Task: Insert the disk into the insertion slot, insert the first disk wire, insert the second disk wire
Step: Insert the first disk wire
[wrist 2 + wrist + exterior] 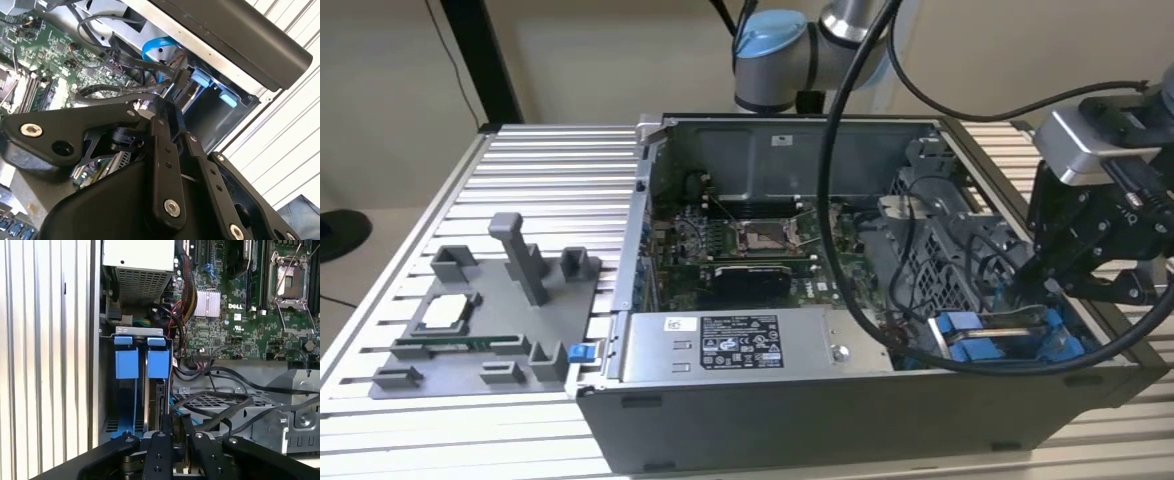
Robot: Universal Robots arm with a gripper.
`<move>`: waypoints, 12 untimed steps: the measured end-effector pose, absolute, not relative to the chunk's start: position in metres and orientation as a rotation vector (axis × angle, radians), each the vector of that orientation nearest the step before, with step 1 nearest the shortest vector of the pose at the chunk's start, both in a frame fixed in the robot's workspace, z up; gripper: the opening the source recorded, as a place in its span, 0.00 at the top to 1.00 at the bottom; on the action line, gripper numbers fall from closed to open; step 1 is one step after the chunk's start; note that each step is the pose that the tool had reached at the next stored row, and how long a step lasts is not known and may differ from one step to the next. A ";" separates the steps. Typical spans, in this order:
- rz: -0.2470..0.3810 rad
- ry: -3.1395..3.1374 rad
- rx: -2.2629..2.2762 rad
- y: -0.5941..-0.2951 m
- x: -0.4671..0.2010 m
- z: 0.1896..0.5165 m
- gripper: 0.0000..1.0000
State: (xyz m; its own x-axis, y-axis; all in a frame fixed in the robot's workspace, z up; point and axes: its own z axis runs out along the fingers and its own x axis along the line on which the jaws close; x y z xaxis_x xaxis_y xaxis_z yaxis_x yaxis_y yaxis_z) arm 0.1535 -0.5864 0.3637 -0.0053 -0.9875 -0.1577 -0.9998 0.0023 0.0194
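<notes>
in the first wrist view the gripper (177,424) is seen right at the open end of the slot (139,331), in the corner of the case (854,425). its fingers (165,437) are drawn close together, with a thin dark gap left between them. what, if anything, is pinched there cannot be told.

the disk (159,400) is seated on edge inside the slot, with its end facing the gripper and blue clips (127,363) shown at the slot's far end. in the exterior view the slot is found at the case's near corner on the exterior view's right, and the gripper is held just above it.

black wires (220,405) are draped over the metal cage (280,415) beside the slot, and some are run close past the fingers. in the second wrist view a blue cable (155,47) is looped above a black plug (181,79), which is placed just beyond the fingertips; contact cannot be told.

the power box (734,345) is set along the near wall of the case, next to the slot, with the board (747,240) behind it. the case is stood on a slatted table (547,170), and a grey fixture (494,320) is laid close beside it on the exterior view's left.
</notes>
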 end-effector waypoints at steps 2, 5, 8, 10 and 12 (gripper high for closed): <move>0.192 2.166 -2.130 -0.588 0.154 0.364 1.00; 0.193 2.185 -2.112 -0.588 0.154 0.363 1.00; 0.195 2.189 -2.109 -0.588 0.153 0.363 1.00; 0.195 2.189 -2.109 -0.588 0.154 0.363 1.00; 0.195 2.189 -2.109 -0.588 0.154 0.363 1.00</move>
State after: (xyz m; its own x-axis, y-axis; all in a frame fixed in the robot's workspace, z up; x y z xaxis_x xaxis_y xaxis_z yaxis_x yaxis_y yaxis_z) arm 0.1535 -0.5884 0.3630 -0.0386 -0.9868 -0.1572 -0.9991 0.0350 0.0259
